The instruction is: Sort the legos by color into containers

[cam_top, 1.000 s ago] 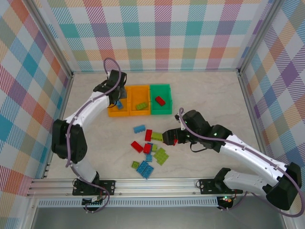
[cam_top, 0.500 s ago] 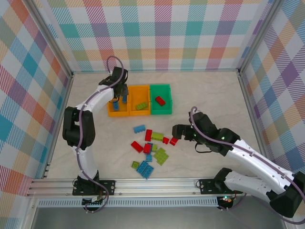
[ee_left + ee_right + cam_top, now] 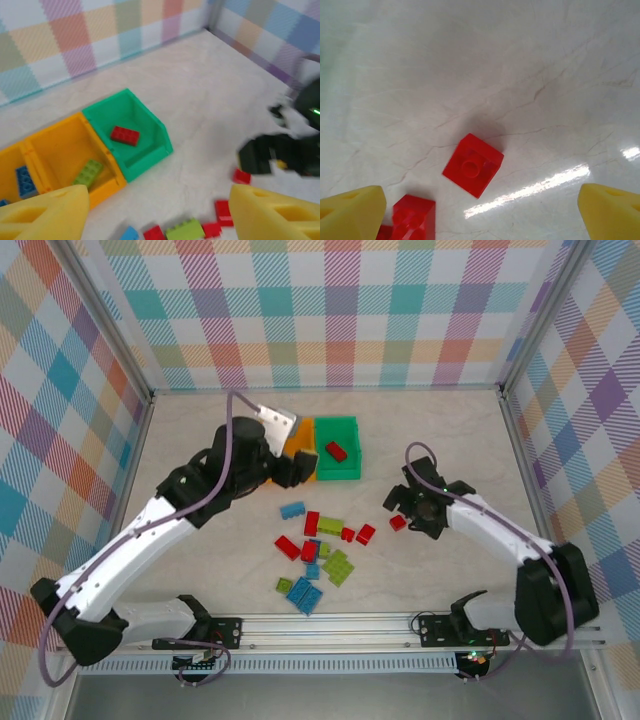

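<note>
– Over the bins, what is your left hand (image 3: 156, 210) doing?
– Hanging above their front edge, yellow fingers (image 3: 45, 212) spread wide, nothing between them. A second ago I had it pressed together further back, over the left orange bin (image 3: 9, 162). Since then the arm has swung toward the pile and the hand has come apart.
– And what lies in the bins?
– Two blue bricks (image 3: 24, 181) in that left bin, one lime brick (image 3: 89, 172) in the middle orange bin (image 3: 60, 145), one red brick (image 3: 125, 135) in the green bin (image 3: 154, 134).
– Your right hand (image 3: 480, 200)?
– Spread wide too, holding nothing. It sat at the right edge of the pile a second ago; now it has drawn off to the right. A small red brick (image 3: 472, 165) lies flat on the bench (image 3: 520, 60) between its fingers, touching neither, apart from the pile. Another red piece (image 3: 414, 217) lies near one fingertip.
– The rest of the legos?
– Loose pile (image 3: 310, 551) of blue, red and lime, on the bench between the arms, well short of the bins. I see no change there.
</note>
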You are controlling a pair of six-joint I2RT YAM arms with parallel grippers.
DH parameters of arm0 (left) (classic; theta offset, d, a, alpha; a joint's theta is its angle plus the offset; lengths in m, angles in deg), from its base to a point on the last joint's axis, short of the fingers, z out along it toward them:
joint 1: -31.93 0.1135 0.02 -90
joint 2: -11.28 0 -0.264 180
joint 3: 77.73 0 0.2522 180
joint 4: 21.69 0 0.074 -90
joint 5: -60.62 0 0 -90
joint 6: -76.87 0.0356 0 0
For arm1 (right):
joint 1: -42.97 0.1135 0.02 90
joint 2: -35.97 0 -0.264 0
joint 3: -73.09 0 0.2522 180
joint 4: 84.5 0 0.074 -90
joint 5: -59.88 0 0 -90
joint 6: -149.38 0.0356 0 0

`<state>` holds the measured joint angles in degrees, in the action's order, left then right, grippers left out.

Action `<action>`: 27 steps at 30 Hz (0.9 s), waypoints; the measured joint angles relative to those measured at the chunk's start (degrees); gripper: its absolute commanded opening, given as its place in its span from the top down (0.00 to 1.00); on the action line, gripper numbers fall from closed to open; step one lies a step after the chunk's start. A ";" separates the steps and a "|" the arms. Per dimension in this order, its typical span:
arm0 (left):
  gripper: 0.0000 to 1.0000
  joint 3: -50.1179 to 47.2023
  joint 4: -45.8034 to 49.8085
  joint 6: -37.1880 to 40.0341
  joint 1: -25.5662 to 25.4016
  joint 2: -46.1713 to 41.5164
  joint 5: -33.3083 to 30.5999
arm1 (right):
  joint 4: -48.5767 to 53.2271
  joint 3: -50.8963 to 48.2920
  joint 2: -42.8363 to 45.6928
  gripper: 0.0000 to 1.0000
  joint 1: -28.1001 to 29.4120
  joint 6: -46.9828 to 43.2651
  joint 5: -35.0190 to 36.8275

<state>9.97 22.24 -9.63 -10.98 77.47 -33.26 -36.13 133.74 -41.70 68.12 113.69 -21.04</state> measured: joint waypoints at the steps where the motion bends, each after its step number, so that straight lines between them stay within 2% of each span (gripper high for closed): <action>1: 0.16 -2.73 -0.22 2.43 -0.37 -1.79 1.64 | 0.42 0.98 -2.64 0.12 -0.07 0.94 -0.50; 3: 0.06 -8.31 -0.17 7.08 -0.74 -5.22 4.68 | 1.46 3.50 -7.52 0.15 -0.07 2.67 -1.51; 5: 0.00 -12.92 0.31 12.02 -1.73 -8.04 7.69 | 1.92 5.49 -10.80 0.19 -0.07 4.20 -2.32; 12: 0.00 -16.72 3.13 28.11 -6.10 -11.54 14.91 | 2.36 6.36 -13.77 0.32 -0.07 7.43 -3.65; 16: 0.00 -18.78 5.44 35.34 -6.67 -12.48 17.25 | 1.90 6.29 -13.81 0.45 -0.07 8.28 -3.78; 19: 0.00 -20.83 7.58 39.41 -8.17 -13.20 18.03 | 0.96 6.27 -14.45 0.52 -0.07 8.37 -3.80; 23: 0.00 -22.69 9.11 43.06 -9.51 -14.29 18.16 | -0.26 5.57 -16.31 0.53 -0.07 8.46 -3.82; 27: 0.00 -23.30 9.40 45.27 -9.84 -14.97 17.64 | -1.16 4.70 -15.43 0.66 -0.07 7.82 -3.78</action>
<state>-13.33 31.64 35.64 -20.82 62.50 -15.62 -37.29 138.44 -57.13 68.06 121.51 -24.82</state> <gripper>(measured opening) 0.998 0.383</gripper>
